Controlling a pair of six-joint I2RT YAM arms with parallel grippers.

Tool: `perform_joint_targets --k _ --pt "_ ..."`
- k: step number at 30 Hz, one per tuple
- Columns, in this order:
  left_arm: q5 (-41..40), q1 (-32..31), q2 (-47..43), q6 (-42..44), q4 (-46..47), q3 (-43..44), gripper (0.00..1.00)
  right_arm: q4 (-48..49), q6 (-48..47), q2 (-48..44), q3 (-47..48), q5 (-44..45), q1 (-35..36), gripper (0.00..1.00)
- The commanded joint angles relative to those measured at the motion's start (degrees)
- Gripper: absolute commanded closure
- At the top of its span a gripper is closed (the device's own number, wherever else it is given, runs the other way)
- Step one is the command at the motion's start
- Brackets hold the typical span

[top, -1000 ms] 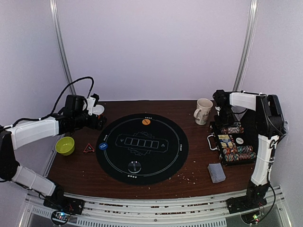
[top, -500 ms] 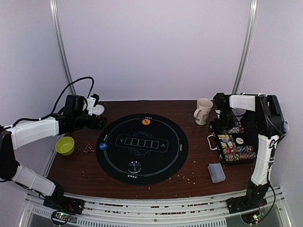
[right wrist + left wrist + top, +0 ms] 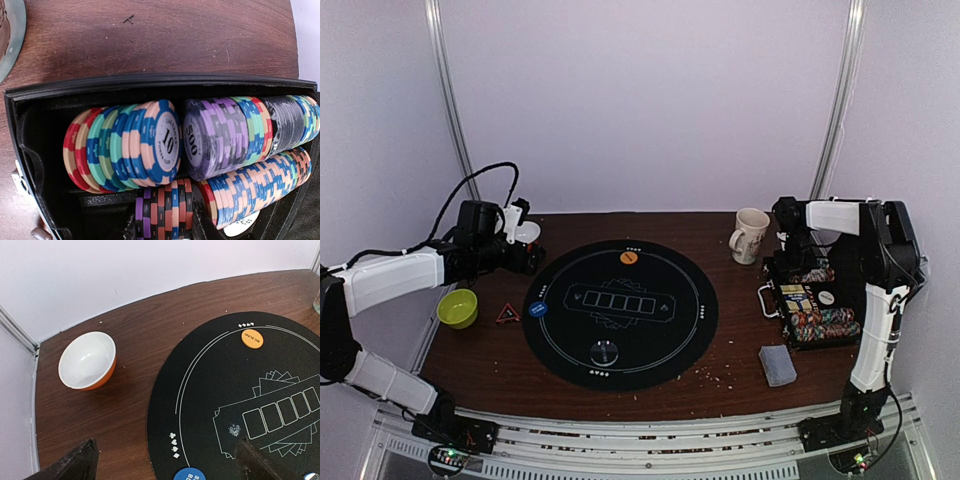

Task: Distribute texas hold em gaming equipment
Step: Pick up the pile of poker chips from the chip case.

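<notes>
In the right wrist view, rows of striped poker chips (image 3: 150, 145) stand on edge in the black case (image 3: 100, 85). My right gripper (image 3: 164, 220) is down in the case's far end, its dark fingers (image 3: 123, 229) pressed against both sides of a short purple, black, orange and blue chip stack (image 3: 165, 207). An orange disc (image 3: 629, 257), a blue disc (image 3: 538, 309) and a clear disc (image 3: 605, 352) lie on the round black mat (image 3: 660, 350). A grey-blue card deck (image 3: 778, 365) lies in front of the case (image 3: 810, 300). My left gripper (image 3: 165, 465) hovers open over the mat's left edge, holding nothing.
A white-and-orange bowl (image 3: 87, 360) sits at the back left, a green bowl (image 3: 458, 308) and a red triangle piece (image 3: 508, 314) left of the mat. A mug (image 3: 750, 235) stands just left of the right arm (image 3: 840, 215). Walls close in on three sides.
My right gripper's fingers have closed in on the short chip stack inside the case. The left arm has not moved.
</notes>
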Motion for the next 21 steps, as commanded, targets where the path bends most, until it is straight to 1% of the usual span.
perform_joint_targets --k 1,5,8,10,13,14,15,21 --pt "0.27 0.5 -0.44 0.67 2.16 0.32 0.02 1.46 0.07 1.9 -0.72 -3.11 -0.68 0.72" --pt "0.09 0.5 -0.66 0.69 2.05 0.24 0.02 1.56 0.13 2.59 -0.46 -3.83 -0.73 0.69" --pt "-0.05 0.51 -0.86 0.73 2.12 0.07 0.02 1.65 0.22 2.87 -0.41 -4.03 -0.7 0.69" --pt "-0.05 0.53 -0.8 0.64 2.15 0.1 0.02 1.63 0.16 2.98 -0.21 -4.66 -0.7 0.75" --pt "0.2 0.5 -0.83 0.64 2.05 0.27 0.02 1.11 0.3 2.77 0.32 -5.21 -0.77 0.9" --pt "0.21 0.5 -0.95 0.76 2.12 0.19 0.02 0.78 0.39 2.53 0.47 -5.16 -0.77 0.96" --pt "0.13 0.52 -1.09 0.78 2.21 0.15 0.02 0.43 0.49 2.18 0.7 -5.05 -0.74 0.99" --pt "0.24 0.52 -2.23 1.05 3.06 -0.31 0.02 -1.61 1.75 -2.65 2.44 -4.85 -0.68 1.0"
